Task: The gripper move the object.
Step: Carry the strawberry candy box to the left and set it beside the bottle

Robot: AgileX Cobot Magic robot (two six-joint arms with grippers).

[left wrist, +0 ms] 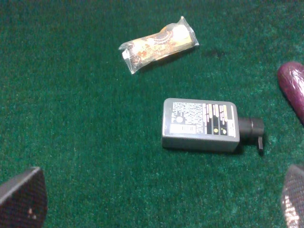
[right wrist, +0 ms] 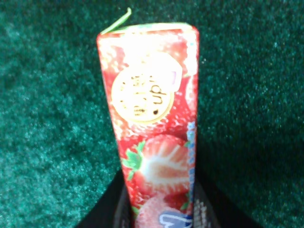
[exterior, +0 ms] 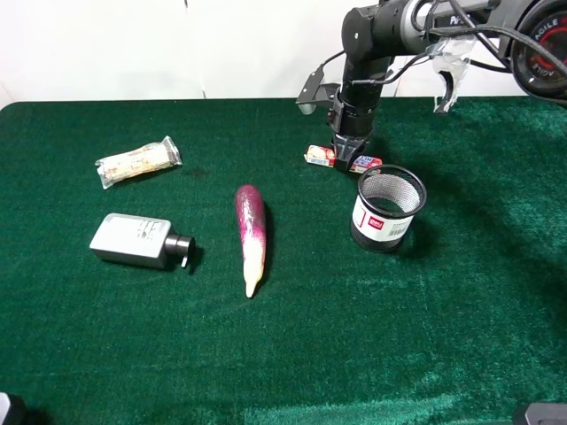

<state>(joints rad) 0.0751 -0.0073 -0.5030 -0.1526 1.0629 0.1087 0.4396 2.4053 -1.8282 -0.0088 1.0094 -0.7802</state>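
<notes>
The candy pack (exterior: 321, 157), a slim stick with a pink-red strawberry wrapper, lies on the green cloth at the back, right of centre. My right gripper (exterior: 347, 152) points straight down onto its middle. In the right wrist view the pack (right wrist: 152, 118) runs down the middle of the frame, and the black fingers (right wrist: 111, 211) press against both of its sides at the near end. My left gripper (left wrist: 156, 197) is open, with its two fingertips (left wrist: 21, 199) far apart at the frame's lower corners, above bare cloth and short of the grey bottle. It holds nothing.
A black mesh cup (exterior: 387, 210) stands just in front and to the right of the candy pack. A purple-white radish (exterior: 249, 235) lies at centre. A grey pump bottle (exterior: 133, 239) (left wrist: 199, 124) and a clear-wrapped beige snack pack (exterior: 137, 161) (left wrist: 156, 45) lie at the left.
</notes>
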